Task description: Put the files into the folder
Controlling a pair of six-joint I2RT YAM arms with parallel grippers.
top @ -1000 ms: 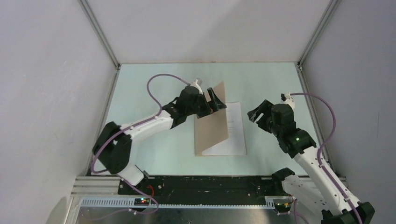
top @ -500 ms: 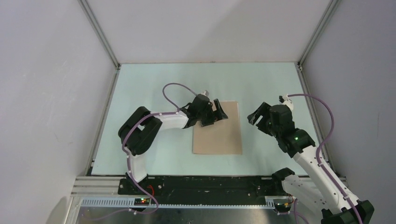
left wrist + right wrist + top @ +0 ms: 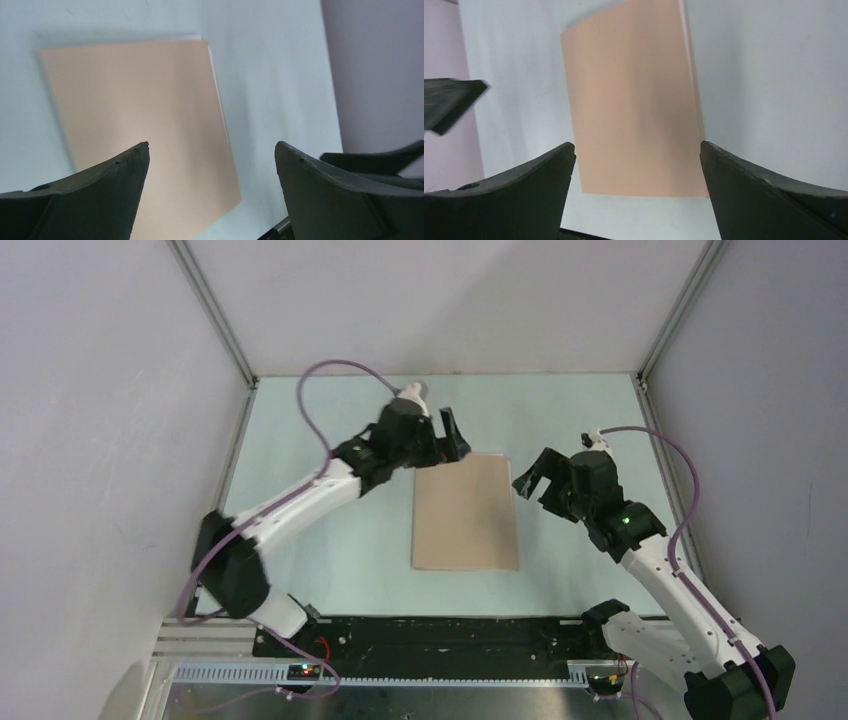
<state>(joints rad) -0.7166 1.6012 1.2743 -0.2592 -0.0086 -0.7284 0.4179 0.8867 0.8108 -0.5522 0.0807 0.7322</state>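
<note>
Folder flat, closed | left hand parted, far edge | right hand parted

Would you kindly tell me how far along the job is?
Seemingly done: the folder lies shut and flat, a thin white edge of the files showing along its side. In hand: nothing; left pincer and right pincer are open and empty. Left: probably only backing the pincers away.

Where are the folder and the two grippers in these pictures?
folder (image 3: 465,512), top view, middle of its cover.
left gripper (image 3: 211,146), left wrist view, midway between fingertips.
right gripper (image 3: 636,144), right wrist view, midway between fingertips.
</note>
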